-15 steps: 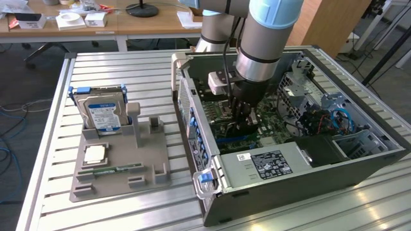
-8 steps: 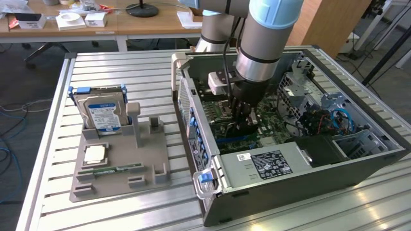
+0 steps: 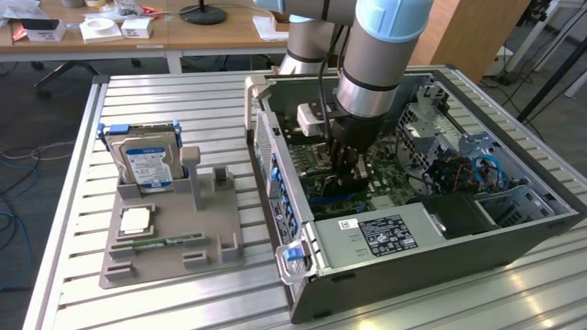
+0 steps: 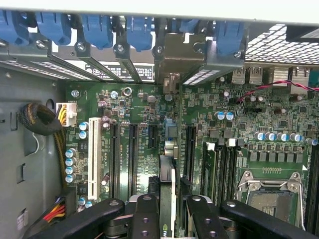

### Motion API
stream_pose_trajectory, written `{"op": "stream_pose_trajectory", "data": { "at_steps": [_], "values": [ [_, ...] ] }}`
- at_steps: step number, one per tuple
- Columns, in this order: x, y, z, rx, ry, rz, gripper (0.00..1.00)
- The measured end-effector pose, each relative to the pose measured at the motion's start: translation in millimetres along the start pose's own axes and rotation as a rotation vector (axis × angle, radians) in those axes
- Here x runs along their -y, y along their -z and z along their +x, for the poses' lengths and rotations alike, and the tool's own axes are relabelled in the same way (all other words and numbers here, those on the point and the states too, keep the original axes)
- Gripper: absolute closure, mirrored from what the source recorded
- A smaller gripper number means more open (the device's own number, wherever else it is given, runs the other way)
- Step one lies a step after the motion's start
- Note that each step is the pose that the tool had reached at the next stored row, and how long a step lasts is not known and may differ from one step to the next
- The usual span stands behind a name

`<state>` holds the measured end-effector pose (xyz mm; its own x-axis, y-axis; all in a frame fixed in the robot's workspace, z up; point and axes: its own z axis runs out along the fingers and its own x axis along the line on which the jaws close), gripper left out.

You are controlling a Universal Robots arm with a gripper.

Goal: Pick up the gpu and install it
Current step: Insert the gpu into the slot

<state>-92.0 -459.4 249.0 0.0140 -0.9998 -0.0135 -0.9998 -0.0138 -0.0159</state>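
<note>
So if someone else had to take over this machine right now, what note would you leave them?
Gripper: down inside the open computer case, closed on the gpu.
The gpu: held edge-on over the motherboard, its metal bracket at the rear slot openings.
Done: the card is picked up and carried into the case.
Left: not yet released; whether it is fully seated cannot be told.
The hard drive stands in the holder outside.
</note>
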Motion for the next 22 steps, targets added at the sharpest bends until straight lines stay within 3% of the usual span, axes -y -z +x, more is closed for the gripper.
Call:
{"op": "stream_pose_trajectory", "data": {
  "at_steps": [22],
  "values": [
    [0.0, -1.3, 0.0, -0.0001, 0.000, -0.0001, 0.74]
  ]
}}
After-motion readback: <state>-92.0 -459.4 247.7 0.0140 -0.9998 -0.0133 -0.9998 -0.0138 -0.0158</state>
